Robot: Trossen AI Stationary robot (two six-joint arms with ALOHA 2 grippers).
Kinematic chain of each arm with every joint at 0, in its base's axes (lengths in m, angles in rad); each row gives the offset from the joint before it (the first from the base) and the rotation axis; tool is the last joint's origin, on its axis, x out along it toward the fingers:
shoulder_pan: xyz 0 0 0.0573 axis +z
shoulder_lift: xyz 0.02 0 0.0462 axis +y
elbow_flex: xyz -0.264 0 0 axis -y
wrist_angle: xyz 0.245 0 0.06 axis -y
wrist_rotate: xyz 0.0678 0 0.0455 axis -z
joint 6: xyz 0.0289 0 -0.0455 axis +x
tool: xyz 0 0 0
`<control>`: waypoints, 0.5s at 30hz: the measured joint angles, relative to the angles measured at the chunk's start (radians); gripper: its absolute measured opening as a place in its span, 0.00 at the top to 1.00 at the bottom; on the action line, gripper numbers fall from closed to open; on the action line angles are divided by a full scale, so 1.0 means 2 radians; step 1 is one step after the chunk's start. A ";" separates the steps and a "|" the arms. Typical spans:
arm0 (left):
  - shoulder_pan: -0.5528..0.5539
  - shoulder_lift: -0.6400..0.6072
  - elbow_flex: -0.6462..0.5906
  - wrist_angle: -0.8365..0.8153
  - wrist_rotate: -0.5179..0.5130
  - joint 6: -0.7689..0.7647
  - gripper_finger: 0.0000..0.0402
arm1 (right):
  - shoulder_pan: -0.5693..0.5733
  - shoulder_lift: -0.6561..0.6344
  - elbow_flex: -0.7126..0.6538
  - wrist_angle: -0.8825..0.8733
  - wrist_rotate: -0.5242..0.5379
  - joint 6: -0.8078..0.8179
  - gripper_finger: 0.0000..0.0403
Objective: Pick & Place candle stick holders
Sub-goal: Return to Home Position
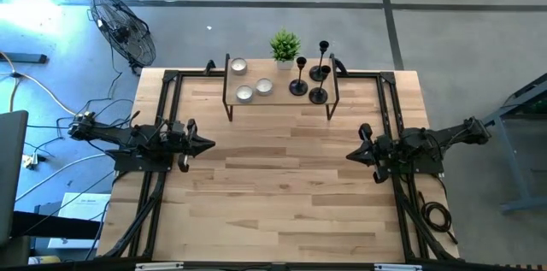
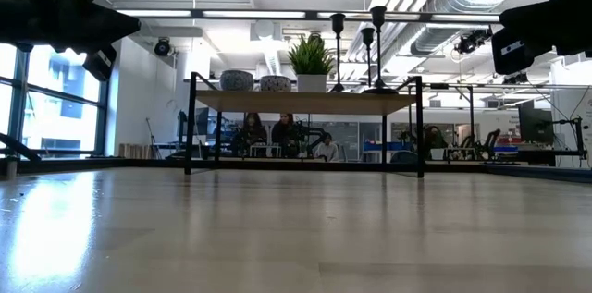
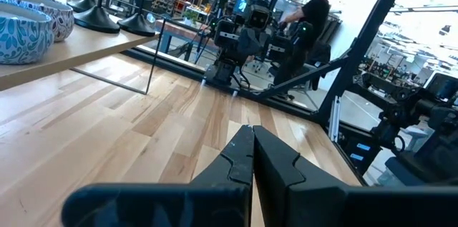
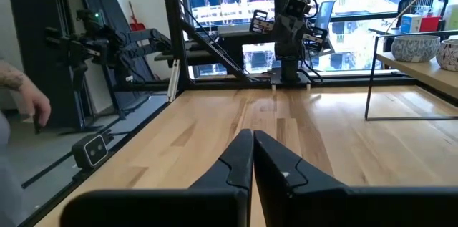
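Three black candle stick holders (image 1: 309, 76) stand upright on their round bases at the right end of a small raised wooden shelf (image 1: 282, 100) at the table's far side; in the low view they rise above the shelf top (image 2: 370, 48). My left gripper (image 1: 210, 144) is shut and empty over the table's left side. My right gripper (image 1: 349, 156) is shut and empty over the table's right side. Both are well short of the shelf.
On the shelf also stand three short round tealight bowls (image 1: 253, 83) and a small green potted plant (image 1: 285, 47). The shelf has thin black legs (image 2: 191, 127). A person's hand (image 4: 28, 102) shows beyond the table's edge. Bare wooden tabletop (image 1: 282, 177) lies between the arms.
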 joint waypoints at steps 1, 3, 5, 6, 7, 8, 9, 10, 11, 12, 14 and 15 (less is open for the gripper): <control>0.000 0.000 0.000 0.000 0.000 0.000 1.00 | 0.000 0.000 0.000 0.000 0.000 0.000 0.98; 0.000 0.000 0.000 0.000 0.000 0.000 1.00 | 0.000 0.000 0.000 0.000 0.000 0.000 0.98; 0.000 0.000 0.000 0.000 0.000 0.000 1.00 | 0.000 0.000 0.000 0.000 0.000 0.000 0.98; 0.000 0.000 0.000 0.000 0.000 0.000 1.00 | 0.000 0.000 0.000 0.000 0.000 0.000 0.98; 0.000 0.000 0.000 0.000 0.000 0.000 1.00 | 0.000 0.000 0.000 0.000 0.000 0.000 0.98; 0.000 0.000 0.000 0.000 0.000 0.000 1.00 | 0.000 0.000 0.000 0.000 0.000 0.000 0.98; 0.000 0.000 0.000 0.000 0.000 0.000 1.00 | 0.000 0.000 0.000 0.000 0.000 0.000 0.99; 0.000 0.000 0.000 0.000 0.000 0.000 1.00 | 0.000 0.000 0.000 0.000 0.000 0.000 0.99; 0.000 0.000 0.000 0.000 0.000 0.000 1.00 | 0.000 0.000 0.000 0.000 0.000 0.000 0.99; 0.000 0.000 0.000 0.000 0.000 0.000 1.00 | 0.000 0.000 0.000 0.000 0.000 0.000 0.99; 0.000 0.000 0.000 0.000 0.000 0.000 1.00 | 0.000 0.000 0.000 0.000 0.000 0.000 0.99; 0.000 0.000 0.000 0.000 0.000 0.000 1.00 | 0.000 0.000 0.000 0.000 0.000 0.000 0.99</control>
